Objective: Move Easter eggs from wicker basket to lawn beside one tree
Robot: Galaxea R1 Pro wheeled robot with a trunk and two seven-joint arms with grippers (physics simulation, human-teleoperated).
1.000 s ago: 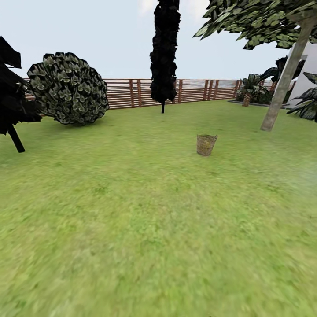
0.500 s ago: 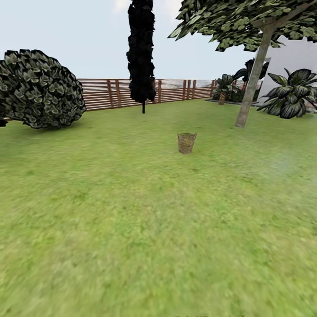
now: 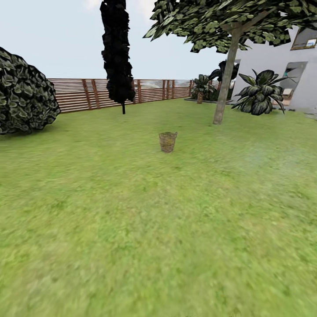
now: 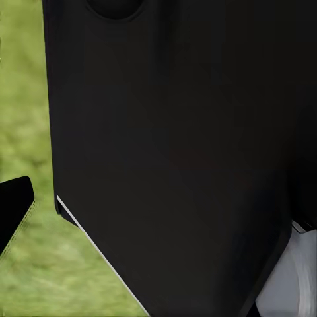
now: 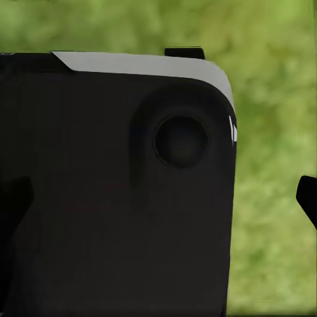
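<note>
Panning rightward, the head camera is bringing more of the white house (image 3: 281, 66) into sight, so everything is sliding left across the picture. Green lawn (image 3: 132, 229) is spreading wide, with the slatted fence (image 3: 88, 93) behind. Beyond the wicker basket (image 3: 167, 141), the tree (image 3: 224, 83) is standing. Eggs are too small to discern. Neither gripper's jaw state can be told.
</note>
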